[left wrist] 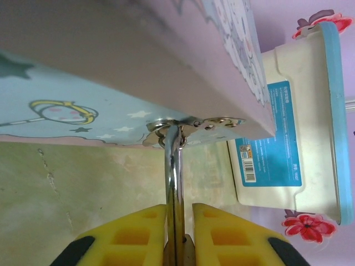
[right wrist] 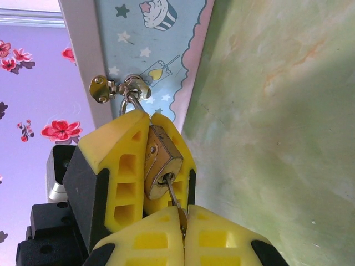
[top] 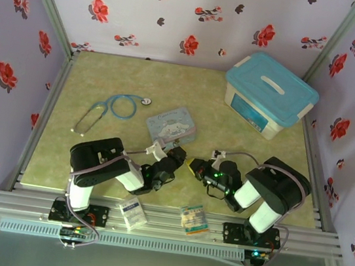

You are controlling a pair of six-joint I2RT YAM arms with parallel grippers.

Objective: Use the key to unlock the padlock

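Brass-gold squarish padlock (right wrist: pixel 161 163): gripped by left jaws. Thin grey metal key (right wrist: pixel 173 198): pinched in right jaws, tip in keyhole. Next, presumably: turn.

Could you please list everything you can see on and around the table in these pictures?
padlock: one, brass with silver shackle, hooked through the tin's clasp
key: one, grey, tip in the padlock's keyhole
tin: one, pale blue, cartoon print, table centre
stethoscope: one, blue, left of the tin
storage box: one, white with blue lid, far right
white packet: one, near edge
green packet: one, near edge
table: one, pale green
walls: lilac with red flowers
left end effector: yellow fingers, shut on the padlock
right end effector: yellow fingers, shut on the key
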